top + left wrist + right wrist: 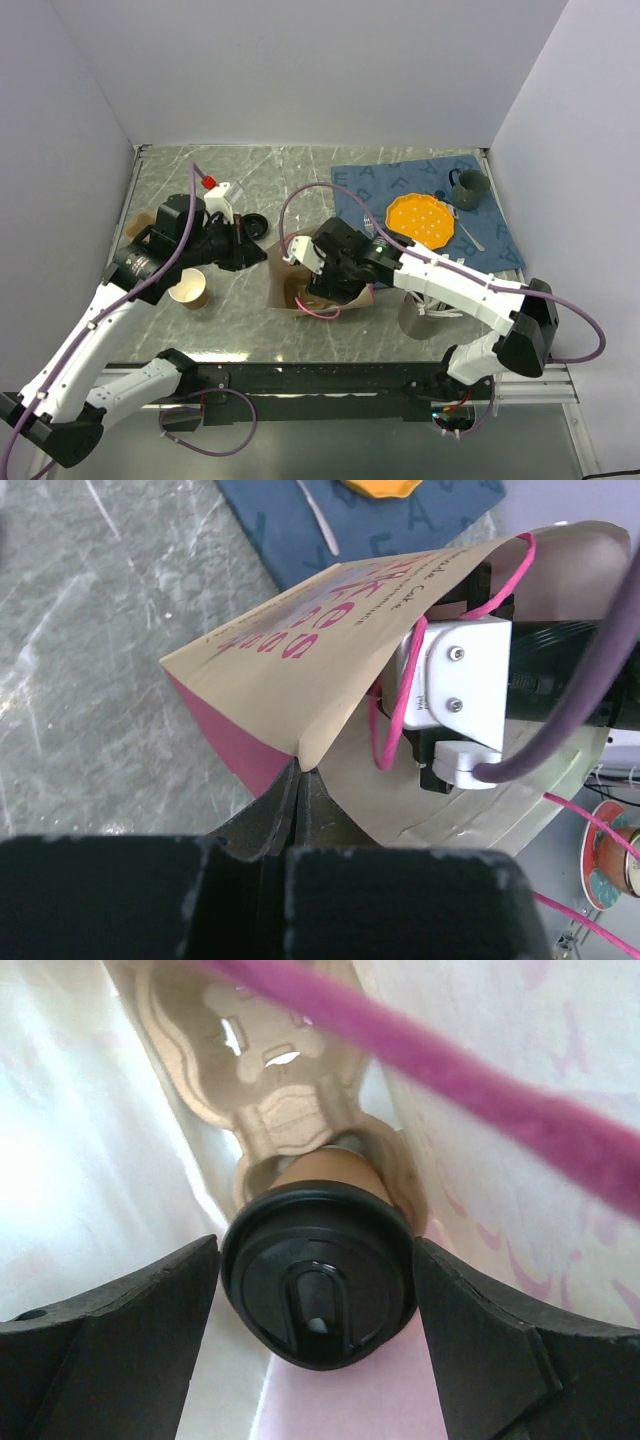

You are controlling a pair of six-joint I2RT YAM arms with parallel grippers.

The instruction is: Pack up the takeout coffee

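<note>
The takeout coffee [318, 1280], a brown cup under a black lid, sits in a hole of a cardboard carrier [270, 1110] inside the paper bag [290, 285]. My right gripper [316, 1295] reaches into the bag, and its two fingers press the lid's left and right edges. In the top view the bag hides the cup, and the right wrist [335, 260] shows at the bag's mouth. My left gripper [298, 770] is shut on the rim of the bag [300, 670] and holds the mouth apart; in the top view it is at the bag's left edge [262, 250].
An open brown cup with a cream inside [188, 290] stands left of the bag, and a loose black lid [256, 224] lies behind it. A blue cloth [370, 185] at the back right carries an orange plate [420, 220] and a dark mug [469, 188]. The bag's pink handle cord [450, 1070] crosses the right wrist view.
</note>
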